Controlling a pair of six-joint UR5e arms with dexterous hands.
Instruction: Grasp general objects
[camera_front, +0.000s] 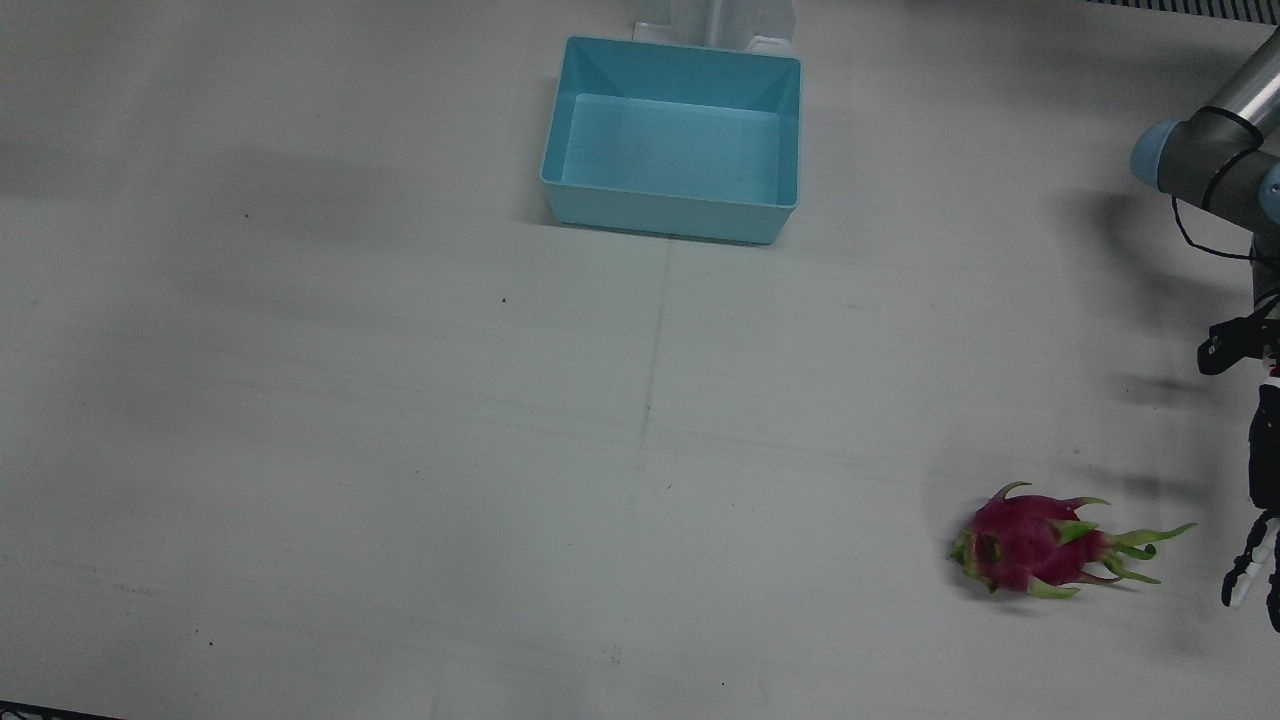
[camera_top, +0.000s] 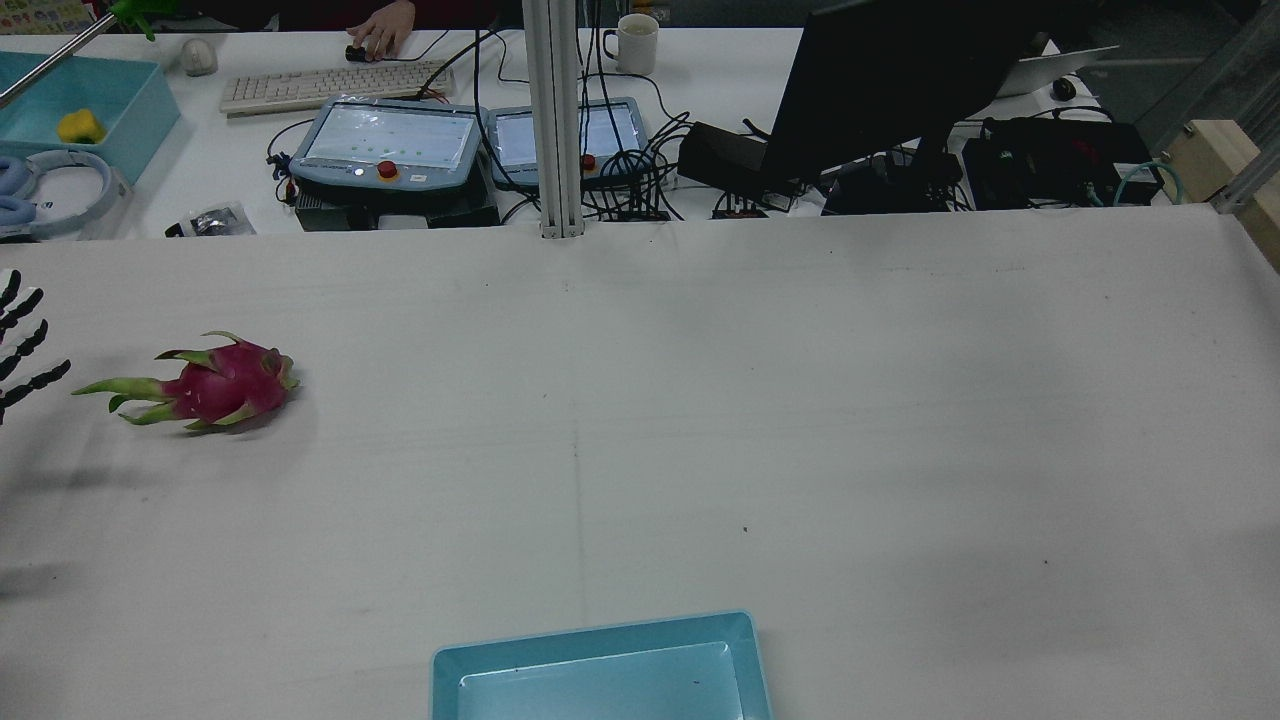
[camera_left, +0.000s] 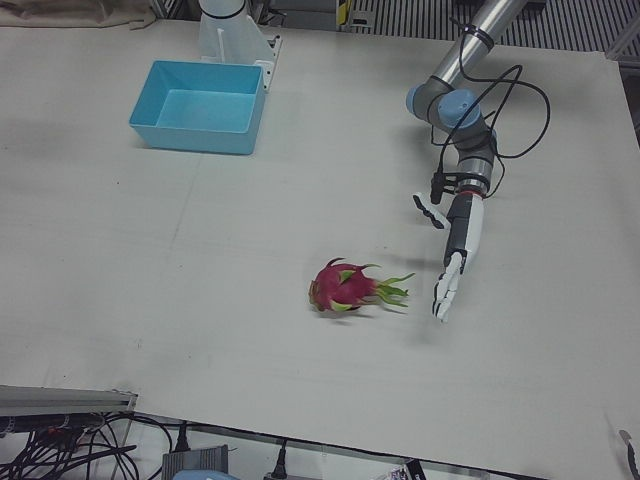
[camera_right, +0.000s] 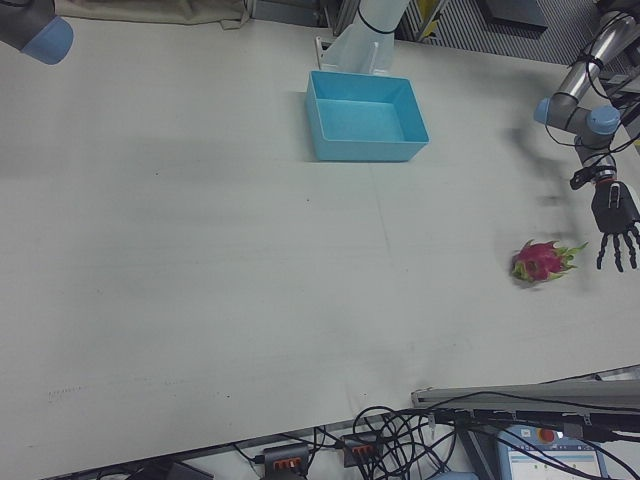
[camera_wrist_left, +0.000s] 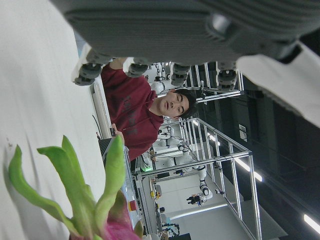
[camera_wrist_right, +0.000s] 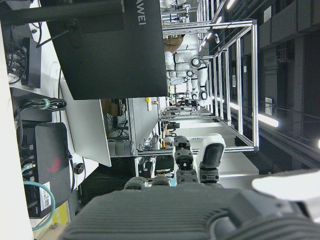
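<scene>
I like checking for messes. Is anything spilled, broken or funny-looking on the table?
Nothing stands out. The dragon fruit lies whole on its side, the blue bin sits upright and empty, and the left hand is open beside the fruit.

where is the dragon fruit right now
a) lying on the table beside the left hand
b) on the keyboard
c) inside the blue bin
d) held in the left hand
a: the dragon fruit lies on the table, with the open left hand just past its leafy end; the blue bin holds nothing.
</scene>
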